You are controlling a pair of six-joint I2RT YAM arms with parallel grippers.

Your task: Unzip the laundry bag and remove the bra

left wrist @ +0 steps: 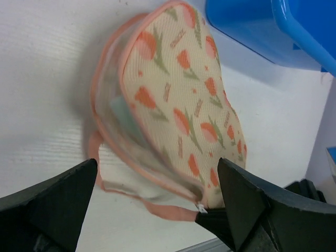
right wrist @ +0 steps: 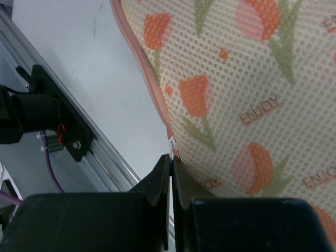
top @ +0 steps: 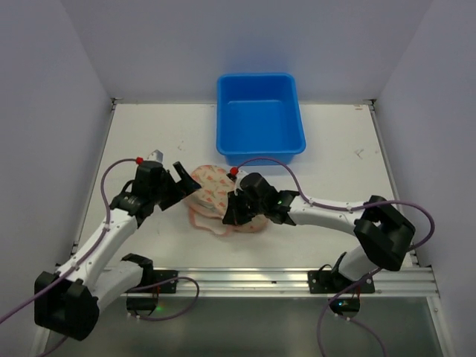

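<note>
Top view: the laundry bag [top: 210,190] lies just in front of the blue tub [top: 260,123]. Left wrist: the left gripper [left wrist: 152,210] hangs spread, gripping nothing, so the bag may just drag along. Right wrist: the right gripper [right wrist: 171,178] pinches the tiny zip pull [right wrist: 171,143], which could slip out.

A robotics lab test cell: a bare white table [top: 149,145] boxed in by plain pale walls [top: 44,97] from 9 through 12 to 3 o'clock. At 6 o'clock an aluminium rail [top: 245,277] carries the arms' bolted black mounts [top: 327,279], with purple cables [top: 103,182] looping loose.
</note>
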